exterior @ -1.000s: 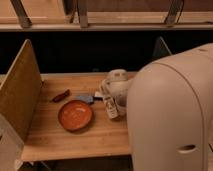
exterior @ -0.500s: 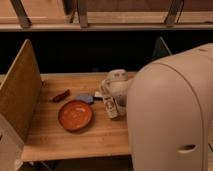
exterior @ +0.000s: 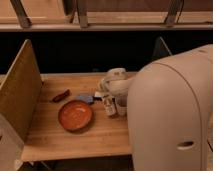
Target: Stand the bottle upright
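The bottle (exterior: 108, 106) is small and whitish with a pale label. It stands nearly upright on the wooden table (exterior: 75, 140), just right of the orange plate (exterior: 75, 115). My gripper (exterior: 113, 86) is a whitish shape right above the bottle's top, at the end of the arm that reaches in from the right. The bottle's top meets the underside of the gripper, and I cannot tell whether they touch. My large white arm housing (exterior: 172, 115) hides the right part of the table.
A dark red-brown object (exterior: 61, 95) lies at the left back of the table. A small blue thing (exterior: 86, 99) lies behind the plate. A translucent cup (exterior: 120, 106) stands right of the bottle. A tan side panel (exterior: 20, 95) borders the left edge.
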### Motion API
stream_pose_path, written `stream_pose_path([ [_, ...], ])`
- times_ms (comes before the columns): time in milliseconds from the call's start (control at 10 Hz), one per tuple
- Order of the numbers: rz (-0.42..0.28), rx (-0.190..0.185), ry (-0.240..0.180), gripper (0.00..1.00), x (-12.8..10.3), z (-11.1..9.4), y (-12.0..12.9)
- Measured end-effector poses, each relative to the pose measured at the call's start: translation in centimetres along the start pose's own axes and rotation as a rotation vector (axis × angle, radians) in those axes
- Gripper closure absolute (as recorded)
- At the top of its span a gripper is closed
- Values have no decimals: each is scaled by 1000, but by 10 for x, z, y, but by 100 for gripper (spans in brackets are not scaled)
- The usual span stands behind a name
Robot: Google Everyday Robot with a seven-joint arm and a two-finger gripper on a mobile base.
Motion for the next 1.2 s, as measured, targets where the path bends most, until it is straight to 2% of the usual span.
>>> stream_pose_path([
  [400,-79,-91,-87,100,-38,18,20],
  [700,-111,-143,-146,100,-49,24,22],
  [1100,-135,-194,-266,100,-64,16,13],
  [1200,-136,-205,-280,100,-62,16,13],
])
